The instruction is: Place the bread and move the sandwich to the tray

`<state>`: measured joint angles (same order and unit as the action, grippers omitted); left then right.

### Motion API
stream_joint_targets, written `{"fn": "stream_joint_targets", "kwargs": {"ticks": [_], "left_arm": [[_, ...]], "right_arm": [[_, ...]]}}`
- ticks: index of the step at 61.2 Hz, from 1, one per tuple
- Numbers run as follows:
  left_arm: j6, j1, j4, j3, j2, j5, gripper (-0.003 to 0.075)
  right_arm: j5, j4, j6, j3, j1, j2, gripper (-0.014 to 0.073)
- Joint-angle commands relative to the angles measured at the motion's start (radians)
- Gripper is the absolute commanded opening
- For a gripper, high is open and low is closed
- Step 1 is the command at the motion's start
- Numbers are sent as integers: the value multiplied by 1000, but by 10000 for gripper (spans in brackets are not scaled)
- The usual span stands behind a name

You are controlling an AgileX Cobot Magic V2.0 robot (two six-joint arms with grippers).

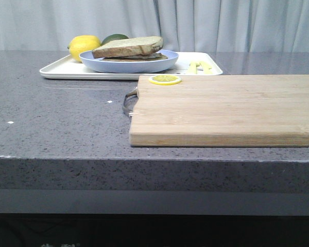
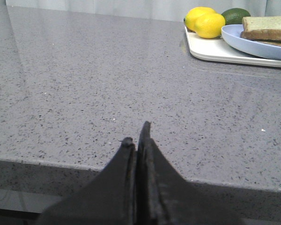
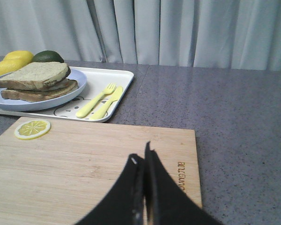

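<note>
1. Front view shows the countertop (image 1: 67, 118) w/ the tray (image 1: 56, 69) at the back left and the bamboo cutting board (image 1: 226, 108) nearer, to the right. Neither arm shows in this view.
2. Tray already carries the blue plate (image 1: 129, 64), so the sandwich (image 3: 37, 84) looks delivered; judging by that, the task is about finished and what's left is backing off cleanly.
3. Bread (image 3: 35, 75), the thick slice, sits on top of the stack, tilted a bit and overhanging the lower slices. Egg isn't visible under it.
4. Also on the tray: lemons (image 2: 205, 21) and an avocado (image 2: 235, 15) behind the plate, a yellow fork and knife (image 3: 102, 101) beside it. A lemon slice (image 1: 165, 79) lies on the board's far left corner.
5. Left gripper (image 2: 136, 136) is clenched on nothing, over bare countertop, well apart from the tray.
6. Right gripper (image 3: 141, 157) is likewise clenched and empty, above the board.
7. To do this well: keep both arms low-speed & away from the plate; any nudge could slide the tilted top slice off.
</note>
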<state>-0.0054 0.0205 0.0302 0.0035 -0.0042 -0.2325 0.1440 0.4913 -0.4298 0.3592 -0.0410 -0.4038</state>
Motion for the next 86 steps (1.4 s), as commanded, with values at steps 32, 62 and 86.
{"fn": "stream_joint_targets", "kwargs": {"ticks": [32,62,86], "left_arm": [[-6,1,9,12,-25,68,-19],[-6,1,9,12,-25,68,-19],[-6,1,9,12,-25,68,-19]], "right_arm": [[-72,7,-9,28,-2,-2,-59],[-102,-168,106,1,-9,11,-59],[-158,-404,368,-232,-1,194,-59]]}}
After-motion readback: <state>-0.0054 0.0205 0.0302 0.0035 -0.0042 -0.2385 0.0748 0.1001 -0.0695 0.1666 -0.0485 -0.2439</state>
